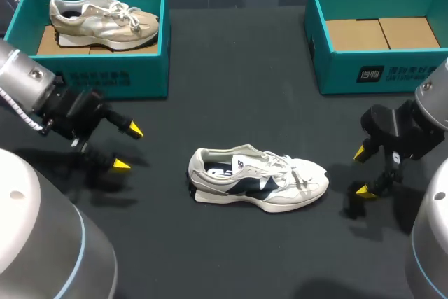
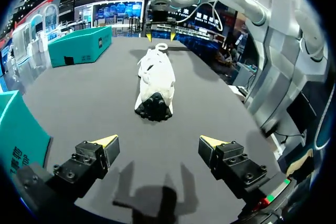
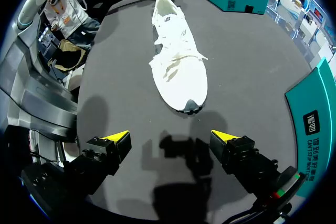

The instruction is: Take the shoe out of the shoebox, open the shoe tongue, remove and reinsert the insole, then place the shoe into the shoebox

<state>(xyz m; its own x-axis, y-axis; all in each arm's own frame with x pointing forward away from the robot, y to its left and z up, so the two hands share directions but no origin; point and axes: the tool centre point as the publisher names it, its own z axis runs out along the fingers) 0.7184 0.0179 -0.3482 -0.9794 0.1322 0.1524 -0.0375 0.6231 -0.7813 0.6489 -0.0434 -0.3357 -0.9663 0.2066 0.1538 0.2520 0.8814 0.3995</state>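
A teal cardboard shoebox stood at the upper left of the head view, holding a beige low-top sneaker that sat upright on brown cardboard. A second teal shoebox stood at the upper right, showing only its brown cardboard floor. Nothing lay between either gripper and the white-and-navy mesh sneaker, which rested upright on its sole on the dark grey table at lower centre, outside both boxes, heel toward the left and toe toward the right.

The left arm came in from the left edge, and the left gripper hung low over the table, well apart from the heel, its yellow-tipped fingers spread wide with nothing between them. The right arm came in from the right edge, and the right gripper sat near the toe, fingers likewise parted and holding nothing. In each wrist view the sneaker lay straight ahead of the fingers, with the other gripper beyond it.

Black print marked the front walls of both boxes, and a logo showed on the side of the white-and-navy mesh sneaker.
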